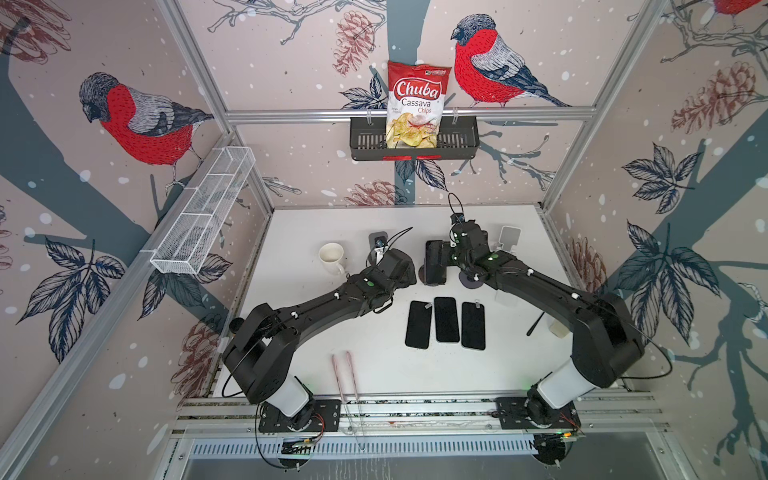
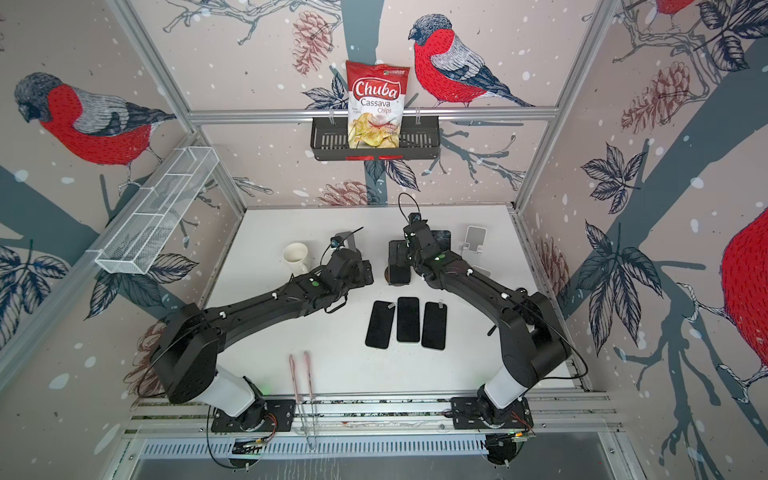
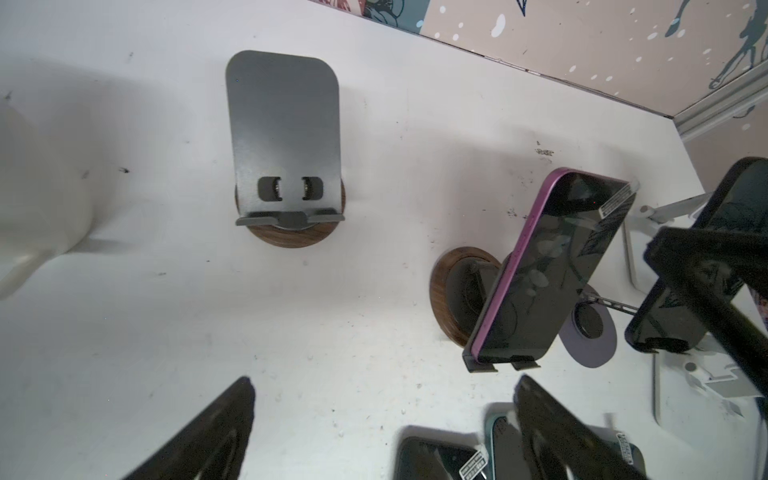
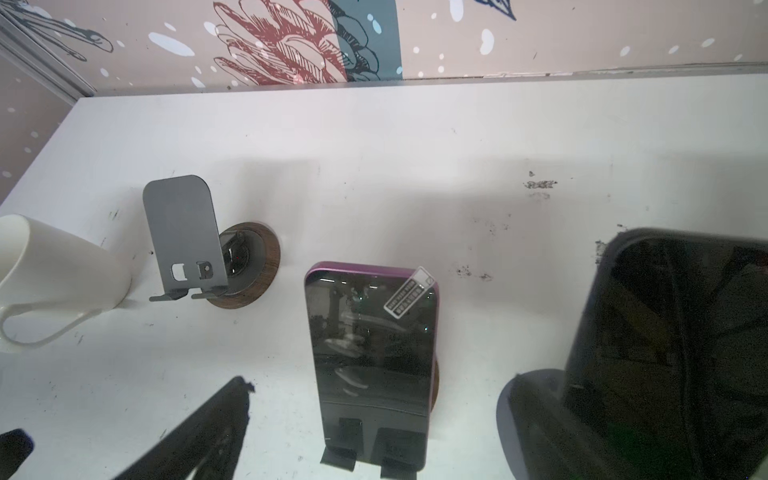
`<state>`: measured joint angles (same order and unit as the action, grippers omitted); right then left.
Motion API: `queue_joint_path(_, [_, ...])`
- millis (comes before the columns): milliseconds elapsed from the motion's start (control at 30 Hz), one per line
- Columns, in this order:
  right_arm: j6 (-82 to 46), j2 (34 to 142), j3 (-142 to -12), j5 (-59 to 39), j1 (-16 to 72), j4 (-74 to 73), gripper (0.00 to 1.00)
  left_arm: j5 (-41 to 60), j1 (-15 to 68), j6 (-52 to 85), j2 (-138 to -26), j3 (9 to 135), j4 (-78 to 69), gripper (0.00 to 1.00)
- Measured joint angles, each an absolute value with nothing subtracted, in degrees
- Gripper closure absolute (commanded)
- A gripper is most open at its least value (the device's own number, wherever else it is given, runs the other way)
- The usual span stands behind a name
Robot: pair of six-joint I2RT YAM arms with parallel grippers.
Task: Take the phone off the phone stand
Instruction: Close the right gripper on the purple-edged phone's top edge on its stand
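Gleaming purple-rimmed phone [image 3: 548, 270] on wood-based stand [image 3: 446, 286]

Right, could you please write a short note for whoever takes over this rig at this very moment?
Left pincer: open, empty, facing the empty grey stand.
Right pincer: open, empty, close to the dark phone on its round-based stand.
Purple phone sits on its wooden-based stand; three phones lie flat nearer the arm bases.
Done: no phone gripped yet.
Left: close on a standing phone, lift it off, lay it down.
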<state>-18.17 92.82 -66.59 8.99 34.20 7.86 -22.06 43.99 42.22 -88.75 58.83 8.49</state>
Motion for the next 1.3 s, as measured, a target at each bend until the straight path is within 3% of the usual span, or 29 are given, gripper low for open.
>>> queue_joint_path(700, [-17.9, 104.4, -74.7, 10.4, 34.5, 9.0, 0.00, -24.4, 44.0, 42.5, -85.8, 53.6, 9.0, 0.04])
queue_joint_path(1300, [-17.8, 106.2, -75.3, 11.4, 34.6, 8.9, 0.20, -17.5, 44.0, 38.9, -86.3, 49.5, -1.8, 0.03])
